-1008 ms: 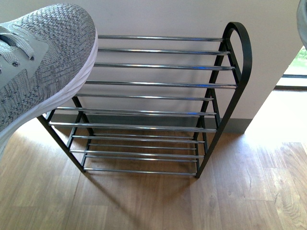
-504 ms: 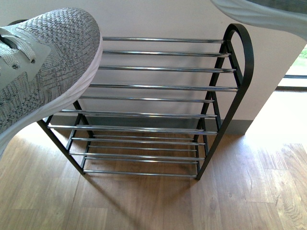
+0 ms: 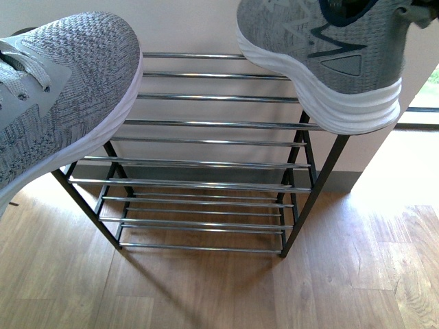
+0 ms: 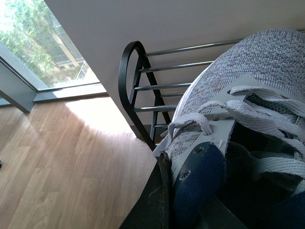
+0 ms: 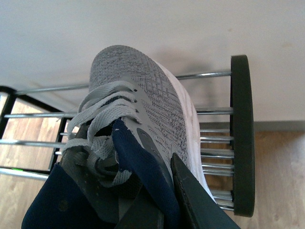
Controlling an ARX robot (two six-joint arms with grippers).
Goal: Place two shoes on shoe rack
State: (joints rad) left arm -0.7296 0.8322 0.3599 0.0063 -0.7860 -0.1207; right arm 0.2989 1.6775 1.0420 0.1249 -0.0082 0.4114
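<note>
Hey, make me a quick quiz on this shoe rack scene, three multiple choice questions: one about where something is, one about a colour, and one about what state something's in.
1. Where does the shoe rack stand?
A) against the wall
B) on a table
C) inside a cupboard

2. What colour are the soles of the left sneaker and right sneaker?
A) black
B) white
C) red

3. What state are the two sneakers in?
A) lying on the floor
B) set on the lowest shelf
C) gripped and held up in the air

Answers:
1 A: the rack's back sits along the pale wall, on the wood floor.
2 B: the front view shows a white sole on each.
3 C: the left gripper and right gripper each clamp a sneaker, held above the rack's ends.
</note>
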